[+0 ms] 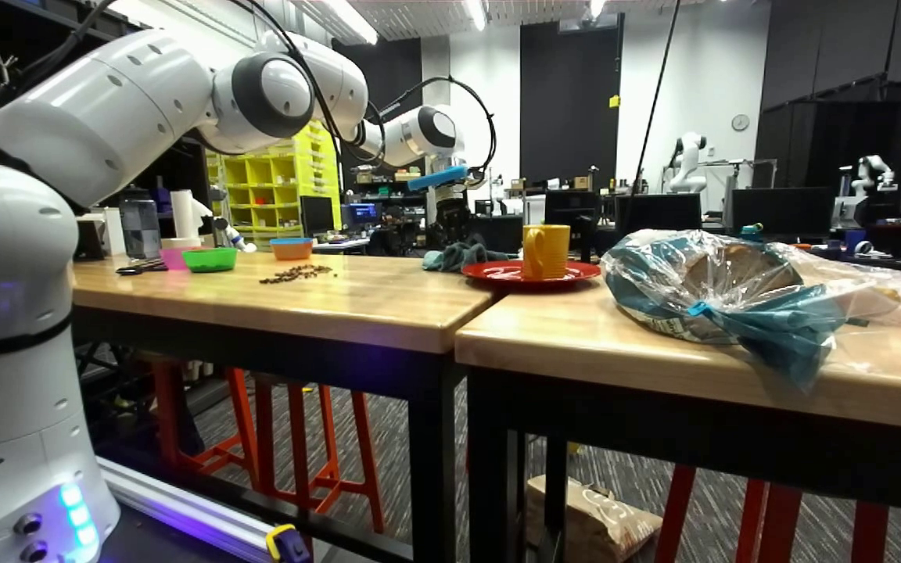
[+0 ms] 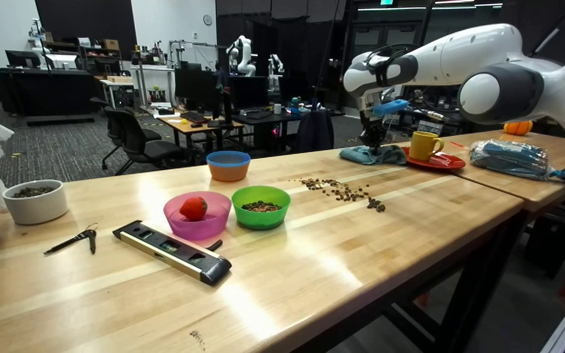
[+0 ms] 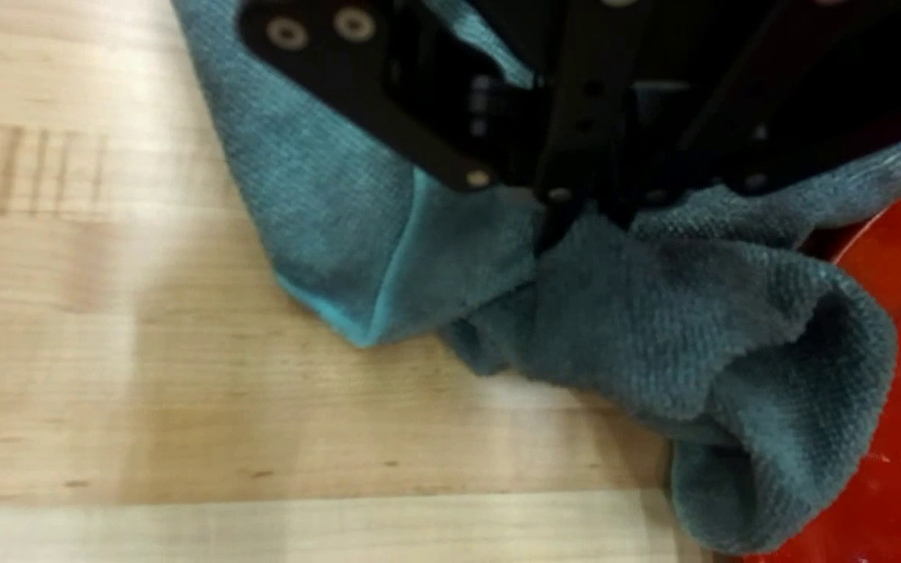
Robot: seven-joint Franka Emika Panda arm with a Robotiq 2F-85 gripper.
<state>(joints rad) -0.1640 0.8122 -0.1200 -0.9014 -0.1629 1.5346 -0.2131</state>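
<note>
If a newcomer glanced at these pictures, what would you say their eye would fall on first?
Most likely the big white robot arm, whose black gripper pinches a crumpled blue-grey cloth on the wooden table. Next to the cloth, a yellow mug stands out on a bright red plate. Farther along the table, a red strawberry sits in a pink bowl.

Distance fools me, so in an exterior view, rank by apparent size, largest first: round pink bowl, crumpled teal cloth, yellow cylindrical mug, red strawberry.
1. Pink bowl
2. Teal cloth
3. Yellow mug
4. Red strawberry
The bowl and strawberry sit nearer the camera.
</note>
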